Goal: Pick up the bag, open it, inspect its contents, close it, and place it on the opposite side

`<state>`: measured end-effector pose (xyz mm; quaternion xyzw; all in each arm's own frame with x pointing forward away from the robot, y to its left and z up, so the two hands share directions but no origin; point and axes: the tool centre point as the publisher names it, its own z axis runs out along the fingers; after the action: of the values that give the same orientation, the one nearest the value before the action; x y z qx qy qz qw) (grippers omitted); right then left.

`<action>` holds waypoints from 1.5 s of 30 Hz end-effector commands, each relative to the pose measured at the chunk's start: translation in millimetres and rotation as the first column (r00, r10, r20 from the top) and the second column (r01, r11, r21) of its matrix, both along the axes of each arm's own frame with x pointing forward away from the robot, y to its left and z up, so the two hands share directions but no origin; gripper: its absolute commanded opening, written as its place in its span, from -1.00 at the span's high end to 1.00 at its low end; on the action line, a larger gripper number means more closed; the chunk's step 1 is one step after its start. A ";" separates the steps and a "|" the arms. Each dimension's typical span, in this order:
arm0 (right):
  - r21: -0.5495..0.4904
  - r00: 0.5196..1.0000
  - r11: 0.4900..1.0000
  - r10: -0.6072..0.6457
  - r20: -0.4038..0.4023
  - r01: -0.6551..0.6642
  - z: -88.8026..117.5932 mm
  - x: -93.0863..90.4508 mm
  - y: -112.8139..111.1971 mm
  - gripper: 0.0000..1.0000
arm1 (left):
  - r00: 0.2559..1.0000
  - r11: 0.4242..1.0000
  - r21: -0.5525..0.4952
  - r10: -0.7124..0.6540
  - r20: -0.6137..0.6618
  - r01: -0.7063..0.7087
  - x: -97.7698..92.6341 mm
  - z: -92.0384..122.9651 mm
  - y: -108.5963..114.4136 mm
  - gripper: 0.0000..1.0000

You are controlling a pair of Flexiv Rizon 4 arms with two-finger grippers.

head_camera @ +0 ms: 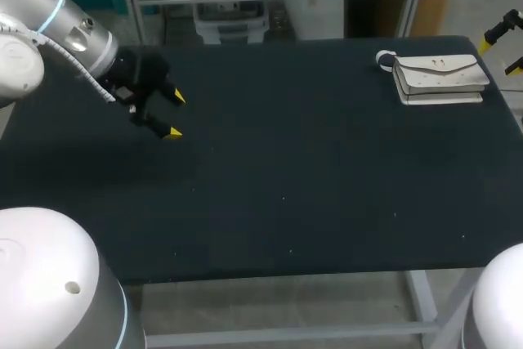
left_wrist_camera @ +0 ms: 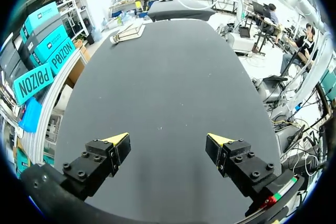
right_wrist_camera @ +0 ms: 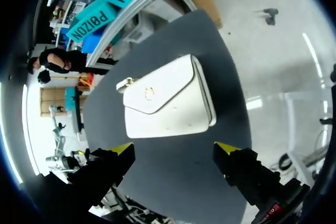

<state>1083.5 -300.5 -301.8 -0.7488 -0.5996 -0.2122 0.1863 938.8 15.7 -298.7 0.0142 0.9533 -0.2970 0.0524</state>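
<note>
Flat white flap bag (right_wrist_camera: 168, 100) lies closed on the matte black counter (head_camera: 286, 169); right hand (right_wrist_camera: 174, 148) spread wide before it, left hand (head_camera: 175, 114) apart too

The left arm (head_camera: 57, 26) hangs over the tabletop's left edge, the left gripper (head_camera: 175, 114) spread wide. The right gripper (right_wrist_camera: 175, 149), fingers likewise apart, hovers at the far right corner.

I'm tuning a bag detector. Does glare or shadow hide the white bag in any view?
Head view: the bag stands out brightly on the dark table, with no glare on it; a faint shadow lies only near the left gripper. Right wrist view: the bag is evenly lit and unshadowed, ahead of the open right gripper. Left wrist view: the bag is far off at the table's end, unshadowed.
</note>
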 end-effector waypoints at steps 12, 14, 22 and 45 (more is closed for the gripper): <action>0.068 1.000 0.998 0.010 -0.027 -0.009 -45.4 17.1 -15.1 -0.98 | 1.000 1.000 -0.002 -0.008 -0.010 0.008 5.9 -2.1 -0.9 -1.00; 0.088 1.000 0.996 0.003 -0.014 -0.002 -50.2 22.0 -16.9 -0.94 | 1.000 1.000 -0.002 -0.008 -0.010 0.008 5.9 -2.1 -0.9 -1.00; 0.108 1.000 0.994 0.005 0.010 -0.006 -60.4 43.3 -16.3 -0.42 | 1.000 1.000 -0.002 -0.008 -0.010 0.008 5.9 -2.1 -0.9 -1.00; 0.195 0.995 0.976 0.098 0.012 -0.099 -81.0 36.3 27.0 1.00 | 1.000 1.000 -0.002 -0.008 -0.010 0.008 5.9 -2.1 -0.9 -1.00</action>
<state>1118.3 -272.4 -380.2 -0.7105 -0.5985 -0.2899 0.2300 944.6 14.8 -300.0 0.0161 0.9537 -0.2969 0.0459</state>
